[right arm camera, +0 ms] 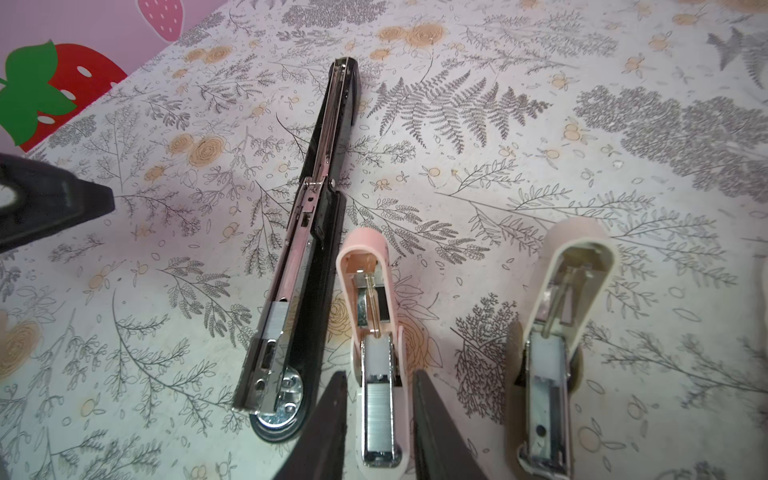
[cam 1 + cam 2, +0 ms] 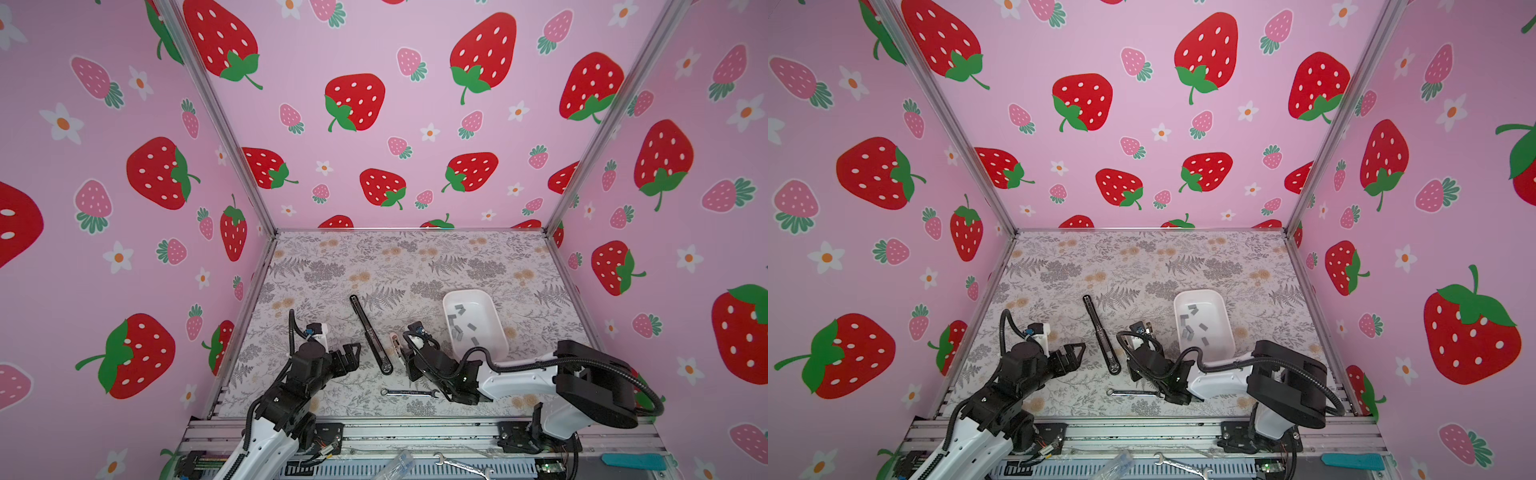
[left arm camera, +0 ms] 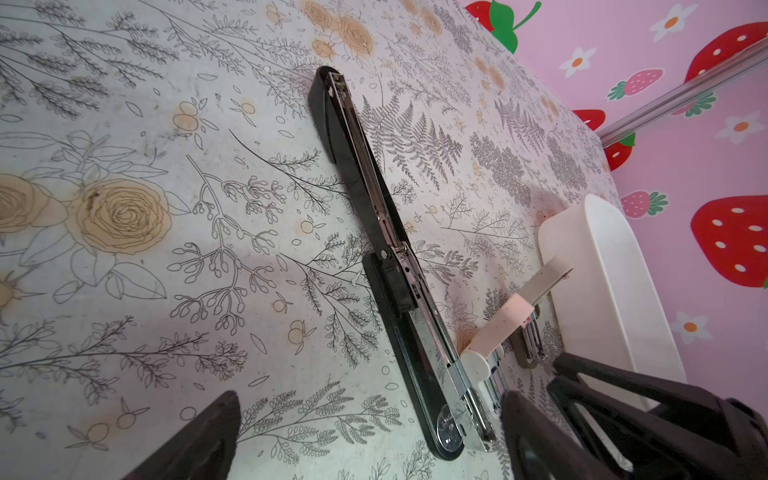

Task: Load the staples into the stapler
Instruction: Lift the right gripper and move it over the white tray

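Right gripper (image 1: pixel 380 374): jaws parted narrowly, straddling the pink stapler (image 1: pixel 376 332); no pinch on anything shows. 1 staple strip (image 1: pixel 379 411) lies seated in the stapler's open channel, directly between the fingertips. The stapler's long axis runs in line with the fingers, with the lid flipped open and pointing away from the wrist.

Left gripper (image 3: pixel 372 397): spread wide, empty, beside the long black stapler (image 3: pixel 386 257).

Loose staples (image 2: pixel 458 330) lie in the white tray (image 2: pixel 482 303), just beside the right arm. Beige stapler (image 1: pixel 557 316) is open; no strip shows in it.

Judgement: the right arm is nearer. The lid lies beyond its fingertips along that axis and still needs folding shut.
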`<state>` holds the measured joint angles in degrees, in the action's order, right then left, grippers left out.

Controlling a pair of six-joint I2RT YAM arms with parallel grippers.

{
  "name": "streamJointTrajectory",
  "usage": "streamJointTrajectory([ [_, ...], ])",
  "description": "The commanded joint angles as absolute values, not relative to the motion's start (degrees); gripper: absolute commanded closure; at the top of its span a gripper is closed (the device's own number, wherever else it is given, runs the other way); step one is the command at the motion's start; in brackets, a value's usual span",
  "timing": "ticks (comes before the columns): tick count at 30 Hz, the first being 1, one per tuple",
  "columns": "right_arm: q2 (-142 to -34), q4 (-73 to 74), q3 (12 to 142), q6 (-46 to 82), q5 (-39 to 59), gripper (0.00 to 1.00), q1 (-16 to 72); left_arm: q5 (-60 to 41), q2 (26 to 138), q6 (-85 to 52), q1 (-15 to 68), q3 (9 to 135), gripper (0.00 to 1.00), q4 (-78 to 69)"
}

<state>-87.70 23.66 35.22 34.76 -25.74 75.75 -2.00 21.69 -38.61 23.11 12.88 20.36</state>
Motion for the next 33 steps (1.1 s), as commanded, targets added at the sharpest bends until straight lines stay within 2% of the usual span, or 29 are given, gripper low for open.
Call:
streamJointTrajectory([
  [1, -81.52, 19.82, 35.13, 33.65, -30.52, 0.70, 75.76, -1.60, 21.23, -38.35, 23.29, 12.48, 0.01, 19.39],
  [7, -68.21, 12.87, 32.09, 34.54, -38.71, 0.67, 73.97, -1.58, 21.17, -38.41, 23.29, 12.44, 0.01, 19.38],
  [12, -61.01, 5.09, 30.15, 37.14, -39.90, 0.64, 66.77, 0.72, 22.46, -40.71, 23.29, 13.20, 0.01, 18.23],
  [16, -59.55, 1.11, 30.00, 37.83, -38.00, 0.64, 59.16, 0.83, 26.84, -38.23, 23.26, 11.89, 0.01, 3.50],
  [21, -62.63, -0.36, 31.37, 37.31, -29.97, 0.65, 48.69, 11.13, 38.27, -26.85, 23.03, 17.55, 0.01, -0.98],
  [25, -68.05, 1.27, 33.26, 34.72, -23.89, 0.65, 42.78, 11.31, 45.63, -21.52, 22.69, 20.26, 0.01, -3.44],
  [33, -85.69, 4.62, 41.85, 30.83, -15.72, 0.65, 37.06, 11.62, 53.41, -22.19, 19.12, 16.73, 0.01, -13.59],
])
